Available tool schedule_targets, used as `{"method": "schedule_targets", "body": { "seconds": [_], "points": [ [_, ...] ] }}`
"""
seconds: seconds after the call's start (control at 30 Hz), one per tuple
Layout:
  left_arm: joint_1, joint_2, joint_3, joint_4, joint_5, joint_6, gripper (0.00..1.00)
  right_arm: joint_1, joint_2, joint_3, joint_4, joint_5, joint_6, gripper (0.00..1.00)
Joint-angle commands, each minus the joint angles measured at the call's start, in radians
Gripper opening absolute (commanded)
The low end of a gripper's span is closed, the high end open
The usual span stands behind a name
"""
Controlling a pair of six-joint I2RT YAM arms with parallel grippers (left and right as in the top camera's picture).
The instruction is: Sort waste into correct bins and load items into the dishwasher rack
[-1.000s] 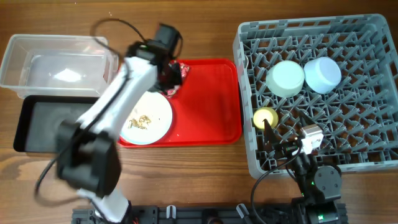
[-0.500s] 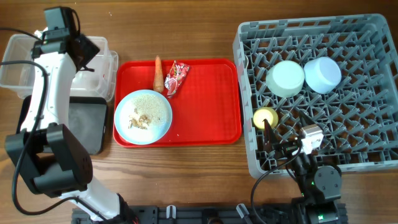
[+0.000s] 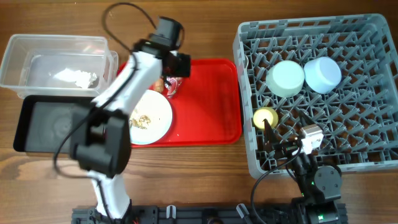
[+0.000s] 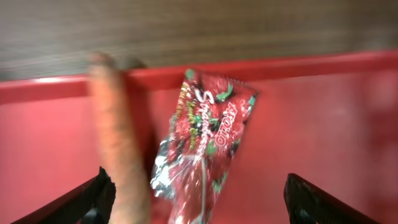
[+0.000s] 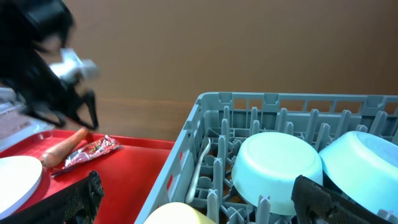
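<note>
Left gripper spread wide and empty, brought back from over the clear tub to the red tray, foil wrapper framed between its fingers, carrot beside the left finger, right gripper held open, unmoved.

Orange carrot, red-and-silver wrapper

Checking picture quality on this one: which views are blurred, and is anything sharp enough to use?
Left wrist view: heavy smear, the carrot is a soft streak but the lettering on the wrapper reads clearly. Right wrist view: the rack and pale green bowl are crisp, only the left arm at top left is blurred. Overhead view: even light, sharp, but strong motion blur on that arm.
</note>
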Motion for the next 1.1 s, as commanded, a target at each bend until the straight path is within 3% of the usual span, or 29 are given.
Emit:
{"method": "schedule_targets", "body": {
  "seconds": [0.0,0.1,0.17,0.2,0.23,0.27,0.43,0.53,0.6,0.77,0.8,0.87,0.9,0.97,1.07],
  "points": [
    [-0.019,0.118,-0.003,0.041,-0.054,0.035,0.85,-0.008,-0.007,-0.001,0.007,-0.017,0.015,1.00],
    [-0.021,0.157,-0.003,0.054,-0.045,0.035,0.75,-0.008,-0.007,-0.001,0.007,-0.017,0.015,1.00],
    [-0.022,0.159,-0.003,0.055,-0.008,0.034,0.50,-0.008,-0.007,-0.001,0.007,-0.017,0.015,1.00],
    [-0.022,0.159,-0.003,0.054,0.013,0.034,0.34,-0.008,-0.007,-0.001,0.007,-0.017,0.015,1.00],
    [-0.022,0.159,-0.003,0.052,0.034,0.034,0.10,-0.008,-0.007,-0.001,0.007,-0.017,0.015,1.00],
    [-0.022,0.153,-0.002,0.043,0.066,0.034,0.04,-0.008,-0.007,-0.001,0.007,-0.017,0.015,1.00],
    [0.006,-0.003,0.049,-0.171,0.102,-0.047,0.04,-0.008,-0.007,-0.001,0.007,-0.016,0.015,1.00],
    [0.086,-0.128,0.049,-0.230,-0.031,-0.100,0.04,-0.008,-0.007,-0.001,0.007,-0.017,0.015,1.00],
    [0.195,-0.183,0.049,-0.228,-0.137,-0.167,0.04,-0.008,-0.007,-0.001,0.007,-0.017,0.015,1.00],
    [0.517,-0.179,0.047,-0.096,-0.112,-0.345,0.04,-0.008,-0.007,-0.001,0.007,-0.017,0.015,1.00],
    [0.548,-0.174,0.047,-0.061,-0.084,-0.345,0.19,-0.008,-0.007,-0.001,0.007,-0.017,0.015,1.00],
    [0.597,-0.170,0.047,0.005,-0.017,-0.334,0.71,-0.008,-0.007,-0.001,0.007,-0.017,0.015,1.00],
    [0.613,-0.170,0.047,0.026,0.012,-0.330,0.91,-0.008,-0.007,-0.001,0.007,-0.017,0.015,1.00],
    [0.610,-0.174,0.049,0.021,0.076,-0.256,0.99,-0.008,-0.007,-0.001,0.007,-0.017,0.015,1.00],
    [0.560,-0.182,0.049,-0.062,0.097,-0.228,0.98,-0.008,-0.007,-0.001,0.007,-0.017,0.015,1.00]
  ]
}}
